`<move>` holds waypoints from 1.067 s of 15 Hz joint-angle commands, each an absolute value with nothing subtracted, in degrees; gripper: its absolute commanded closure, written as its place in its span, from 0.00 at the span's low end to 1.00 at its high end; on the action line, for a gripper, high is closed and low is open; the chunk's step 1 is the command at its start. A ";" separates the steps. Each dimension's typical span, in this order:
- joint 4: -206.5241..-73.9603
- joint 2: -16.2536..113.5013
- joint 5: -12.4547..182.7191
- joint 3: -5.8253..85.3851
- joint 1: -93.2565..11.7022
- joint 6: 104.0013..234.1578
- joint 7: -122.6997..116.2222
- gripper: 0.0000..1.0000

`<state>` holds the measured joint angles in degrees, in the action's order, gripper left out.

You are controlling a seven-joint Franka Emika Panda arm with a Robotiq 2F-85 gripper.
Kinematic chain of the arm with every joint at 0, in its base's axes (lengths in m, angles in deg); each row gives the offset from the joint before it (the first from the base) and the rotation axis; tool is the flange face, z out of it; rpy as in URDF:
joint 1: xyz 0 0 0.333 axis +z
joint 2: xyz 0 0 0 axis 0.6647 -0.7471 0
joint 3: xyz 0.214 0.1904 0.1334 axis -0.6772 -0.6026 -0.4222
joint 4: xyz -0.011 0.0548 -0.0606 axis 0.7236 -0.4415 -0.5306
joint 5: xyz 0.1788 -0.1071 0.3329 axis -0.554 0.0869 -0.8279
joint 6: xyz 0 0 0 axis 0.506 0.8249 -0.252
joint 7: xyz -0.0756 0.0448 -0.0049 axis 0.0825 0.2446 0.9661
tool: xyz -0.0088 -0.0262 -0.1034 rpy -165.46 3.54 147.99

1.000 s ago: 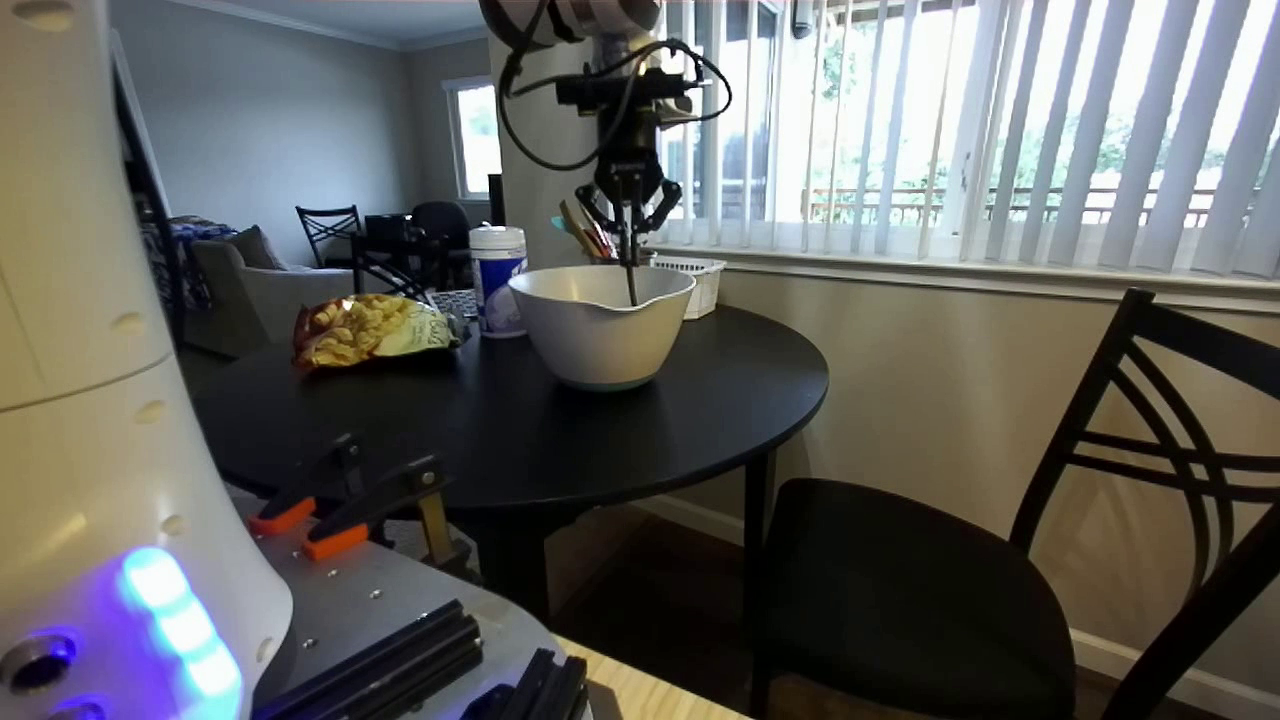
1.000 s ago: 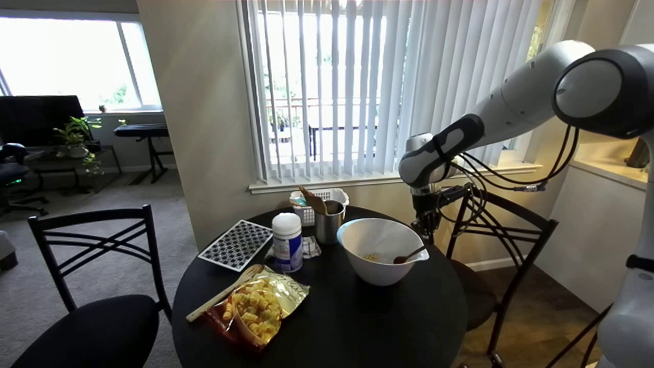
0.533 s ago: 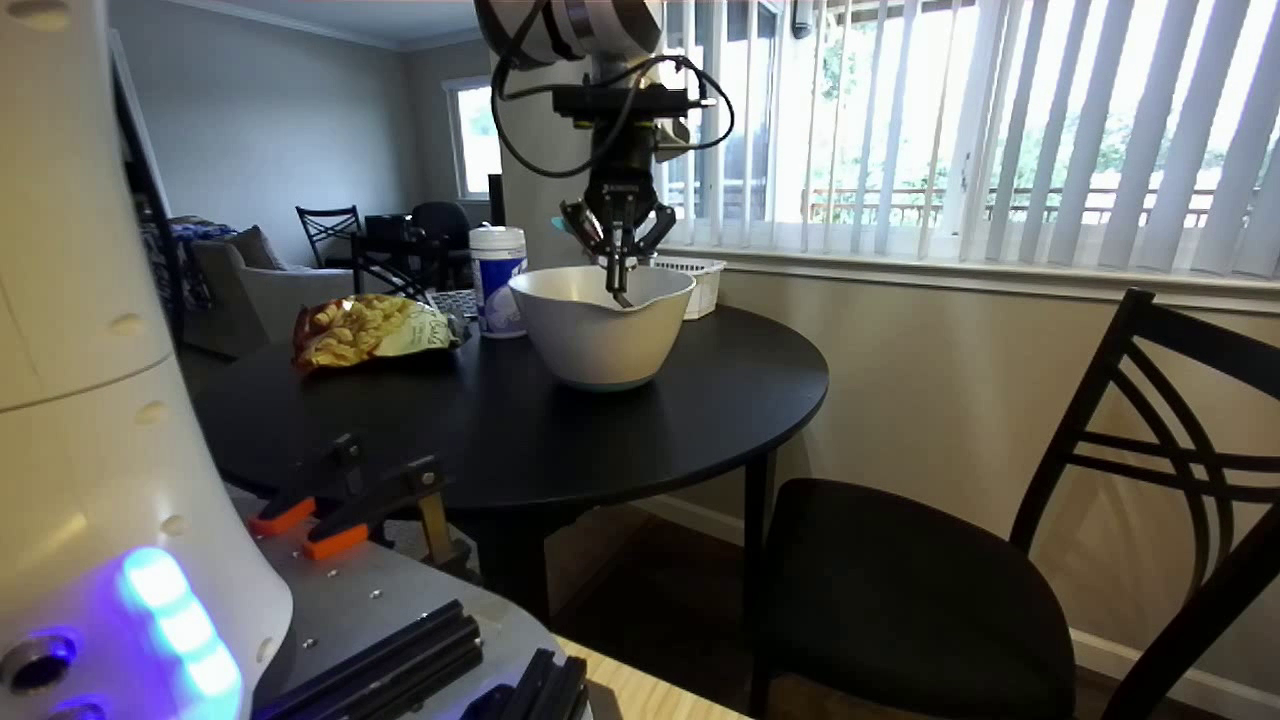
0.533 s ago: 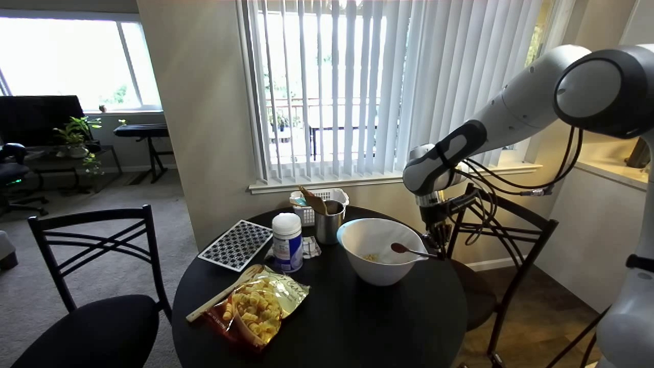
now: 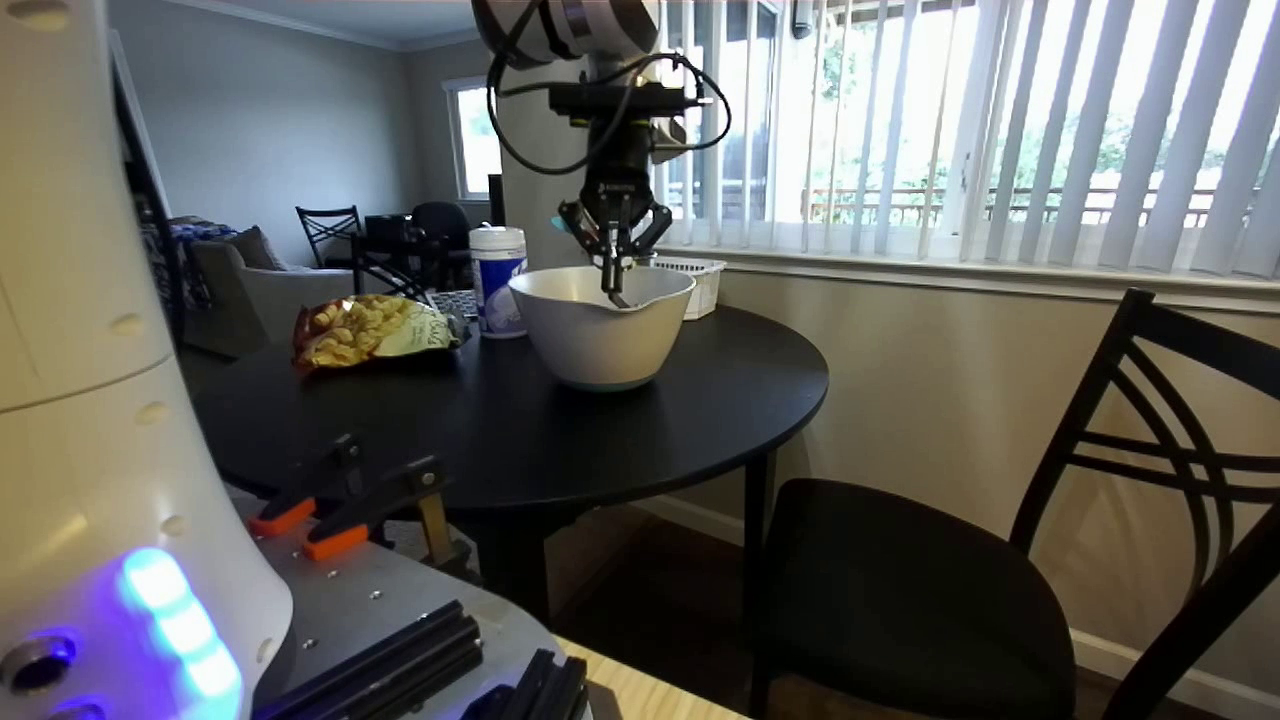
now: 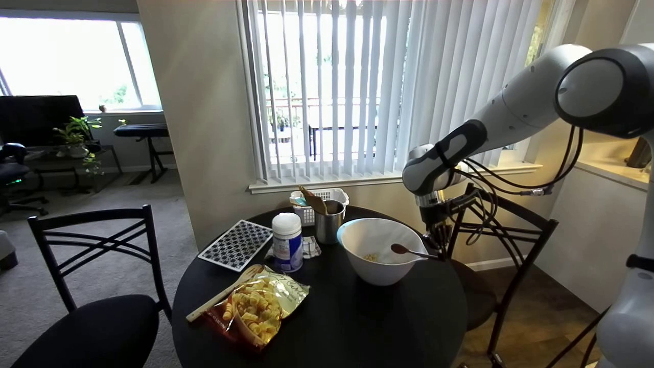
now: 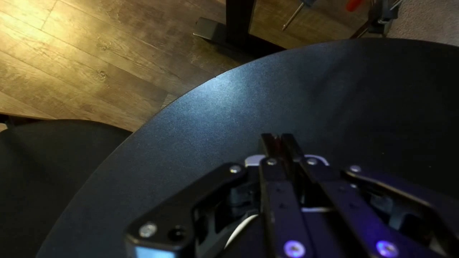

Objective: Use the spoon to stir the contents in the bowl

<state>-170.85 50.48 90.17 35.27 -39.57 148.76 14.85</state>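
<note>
in an exterior view: gripper [image 5: 612,283], lower than a second ago, near the lip of the bowl [image 5: 600,350]. in an exterior view: spoon [image 6: 400,249], now tipped flatter, crossing over the lip, head raised, apart from the contents [image 6: 371,257]; stirring likely needs the head dipped again. in the wrist view: fingers [image 7: 267,143] clamped on the spoon's handle.

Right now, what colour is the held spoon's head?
Reddish brown; spoon head clearest in an exterior view.
</note>
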 commanded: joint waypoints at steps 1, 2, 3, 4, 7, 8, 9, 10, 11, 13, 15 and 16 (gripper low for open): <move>-172.59 53.46 90.74 34.49 -40.06 149.55 15.49 0.95; -172.57 54.33 90.60 34.30 -39.95 150.06 15.46 0.95; -172.50 54.91 90.56 34.17 -39.87 150.28 15.50 0.95; -172.27 55.76 90.62 33.95 -39.67 150.27 15.52 0.95; -171.75 57.37 91.07 33.39 -39.09 149.73 15.63 0.95; -171.63 57.70 91.01 33.11 -38.96 149.66 15.71 0.95; -171.62 58.07 90.80 32.84 -38.90 149.67 15.90 0.95; -171.60 58.33 90.66 32.59 -38.82 149.76 16.03 0.95; -171.58 58.51 90.65 32.40 -38.74 149.78 16.06 0.95; -171.56 58.65 90.70 32.09 -38.58 149.82 16.06 0.95; -171.63 58.45 90.71 31.79 -38.31 149.87 16.20 0.95; -171.71 58.28 90.74 31.55 -38.10 149.88 16.23 0.95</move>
